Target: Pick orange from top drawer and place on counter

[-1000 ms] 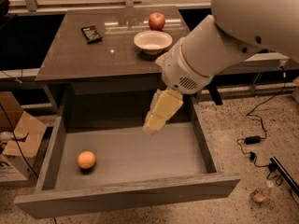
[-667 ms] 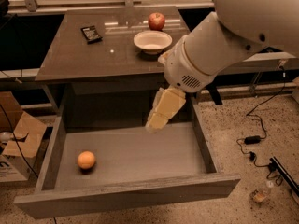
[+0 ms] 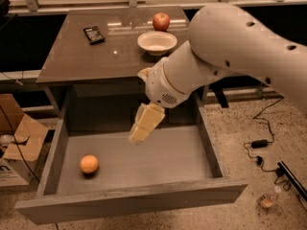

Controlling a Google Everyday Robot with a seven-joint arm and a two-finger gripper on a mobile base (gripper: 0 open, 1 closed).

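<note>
The orange (image 3: 89,164) lies on the flat bottom of the open top drawer (image 3: 158,164), near its front left corner. The drawer is pulled fully out below the counter (image 3: 96,56). My gripper (image 3: 143,126), cream-coloured, hangs from the large white arm above the middle of the drawer. It points down and to the left, up and to the right of the orange and apart from it. It holds nothing that I can see.
On the counter stand a white bowl (image 3: 157,42), a red apple (image 3: 161,21) behind it and a small black packet (image 3: 94,34). A cardboard box (image 3: 19,147) sits on the floor to the left. Cables (image 3: 259,145) and a small bottle (image 3: 267,199) lie to the right.
My gripper has moved left and slightly lower over the drawer, closer to the orange. The orange and the things on the counter have not moved.
</note>
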